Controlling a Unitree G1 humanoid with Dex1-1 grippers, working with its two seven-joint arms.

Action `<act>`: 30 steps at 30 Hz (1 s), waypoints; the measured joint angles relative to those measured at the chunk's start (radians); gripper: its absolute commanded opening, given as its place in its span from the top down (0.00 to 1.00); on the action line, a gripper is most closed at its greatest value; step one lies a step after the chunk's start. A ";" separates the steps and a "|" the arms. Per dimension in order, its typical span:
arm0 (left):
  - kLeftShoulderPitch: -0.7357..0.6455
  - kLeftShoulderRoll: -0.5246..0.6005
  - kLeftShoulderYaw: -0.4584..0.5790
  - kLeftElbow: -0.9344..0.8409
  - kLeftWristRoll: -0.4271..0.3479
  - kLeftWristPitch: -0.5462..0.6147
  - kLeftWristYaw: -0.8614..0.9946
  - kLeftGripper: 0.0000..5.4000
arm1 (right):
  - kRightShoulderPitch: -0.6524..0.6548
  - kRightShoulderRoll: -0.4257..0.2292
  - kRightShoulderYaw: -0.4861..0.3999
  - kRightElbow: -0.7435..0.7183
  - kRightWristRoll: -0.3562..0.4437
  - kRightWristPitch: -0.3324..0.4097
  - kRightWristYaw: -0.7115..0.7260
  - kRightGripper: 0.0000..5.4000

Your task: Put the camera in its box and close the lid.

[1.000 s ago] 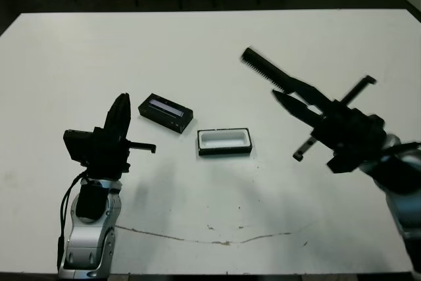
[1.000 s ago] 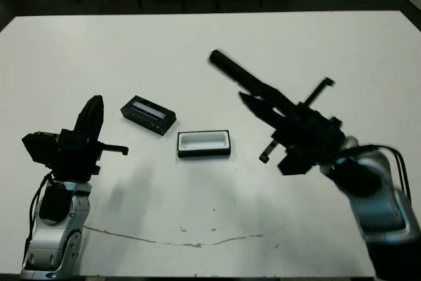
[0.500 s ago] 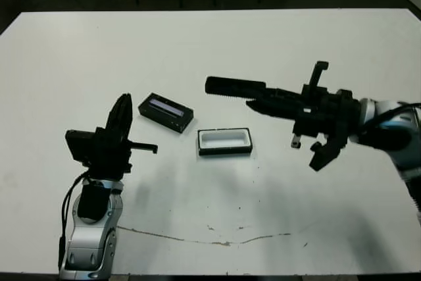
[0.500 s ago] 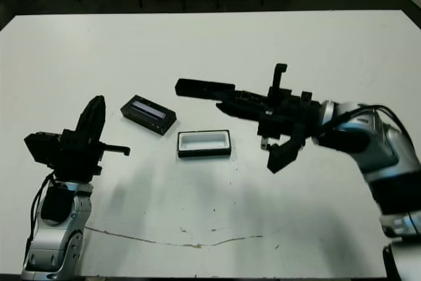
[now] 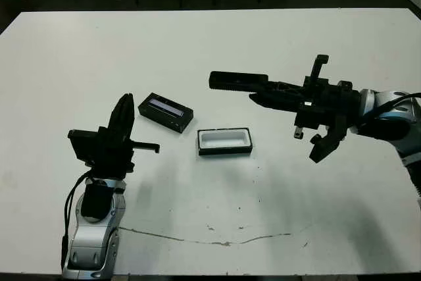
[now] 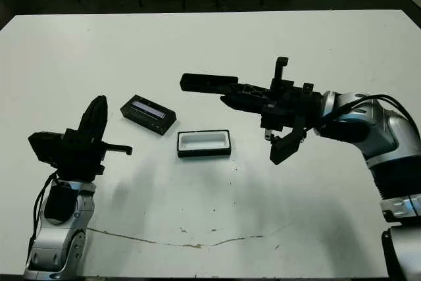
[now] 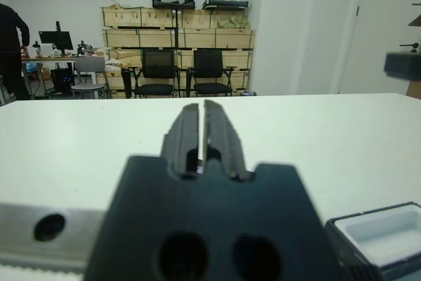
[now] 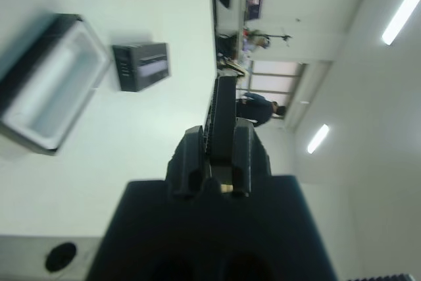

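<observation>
My left claw [image 5: 122,111] hangs nearly level over the near left of the matte white desk [image 5: 217,215], its two ribbed black fingers pressed almost together on nothing. Past it lies the box [image 5: 224,141], a shallow black tray with smooth white lining, open and empty. Just beyond, on its left, rests the black slab with a pale strip [image 5: 166,111]. My right claw [image 6: 209,85] hangs level above the desk past the box, its fingers gripping a black toothed comb.

My right gripper [image 5: 230,80] and left gripper [image 5: 120,120] are black. Near them: black box [image 5: 224,141], white lining; black camera [image 5: 166,112], bluish-white strip. Table [image 5: 197,37] white.
</observation>
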 measured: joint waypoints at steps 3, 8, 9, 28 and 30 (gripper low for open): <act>-0.002 -0.001 -0.005 0.005 0.001 -0.005 0.000 1.00 | -0.003 -0.015 0.027 0.007 0.000 -0.016 0.012 1.00; -0.002 -0.004 -0.010 0.009 0.002 -0.008 0.000 1.00 | -0.007 -0.030 0.083 0.008 0.002 -0.022 0.060 1.00; -0.002 -0.004 -0.010 0.009 0.002 -0.009 0.000 1.00 | -0.007 -0.033 0.095 0.004 0.005 -0.014 0.078 1.00; 0.019 -0.021 -0.014 0.002 0.004 -0.022 0.006 1.00 | 0.062 -0.052 0.158 -0.110 0.055 0.165 0.234 1.00; 0.022 -0.024 -0.016 -0.001 0.004 -0.021 0.010 1.00 | 0.063 -0.049 0.158 -0.105 0.055 0.165 0.233 1.00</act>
